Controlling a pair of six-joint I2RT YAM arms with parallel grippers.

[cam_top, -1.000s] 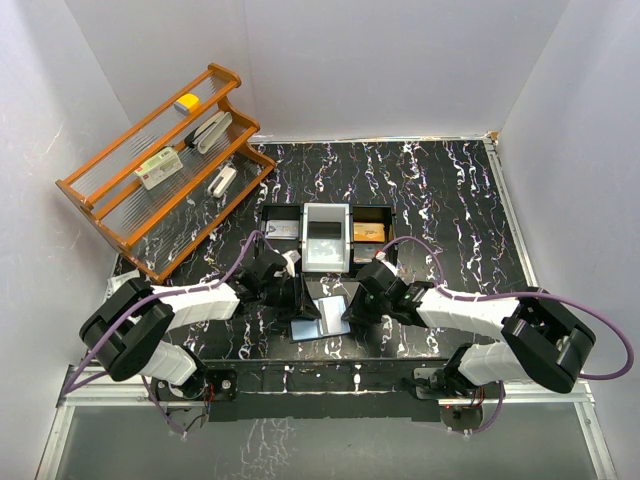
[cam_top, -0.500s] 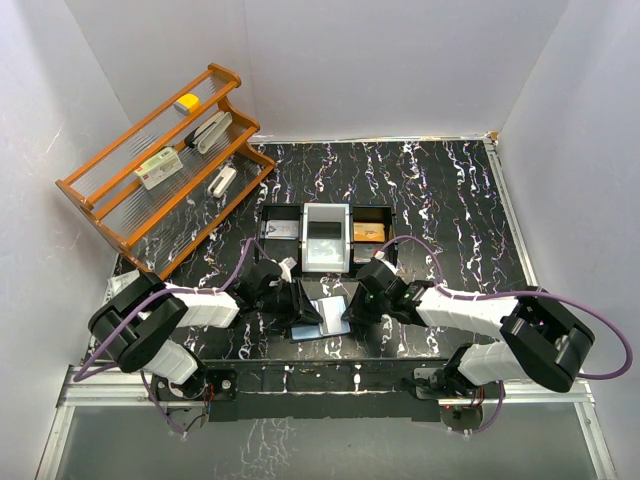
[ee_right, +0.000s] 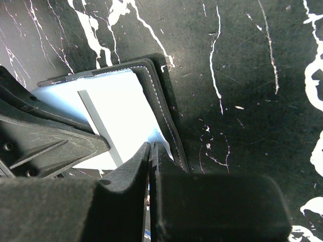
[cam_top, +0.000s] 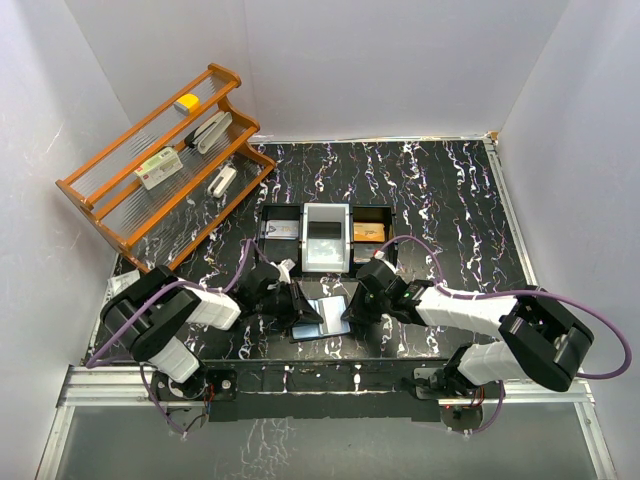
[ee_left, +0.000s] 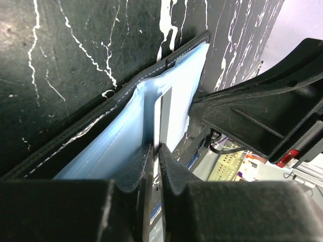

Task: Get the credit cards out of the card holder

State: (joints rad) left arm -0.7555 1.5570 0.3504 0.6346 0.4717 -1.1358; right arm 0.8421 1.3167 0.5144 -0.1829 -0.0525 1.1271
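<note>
The card holder (cam_top: 323,314) lies open near the table's front edge, black outside, light blue inside. My left gripper (cam_top: 297,304) is at its left side and my right gripper (cam_top: 351,313) at its right. In the left wrist view the left gripper (ee_left: 156,149) is shut on the edge of a thin pale credit card (ee_left: 162,112) that stands in the blue pocket of the holder (ee_left: 121,131). In the right wrist view the right gripper (ee_right: 151,146) is shut on the right edge of the card holder (ee_right: 132,103). The card (ee_right: 97,123) shows there as a grey strip.
A black three-compartment tray (cam_top: 266,212) sits just behind the holder, with a pale grey bin in the middle, a card (cam_top: 281,230) on the left and an orange one (cam_top: 368,232) on the right. A wooden rack (cam_top: 110,215) with small items stands at the back left.
My left arm has folded in and its gripper has moved a little right onto the holder's left side. The right gripper has stayed on the holder's right edge.
</note>
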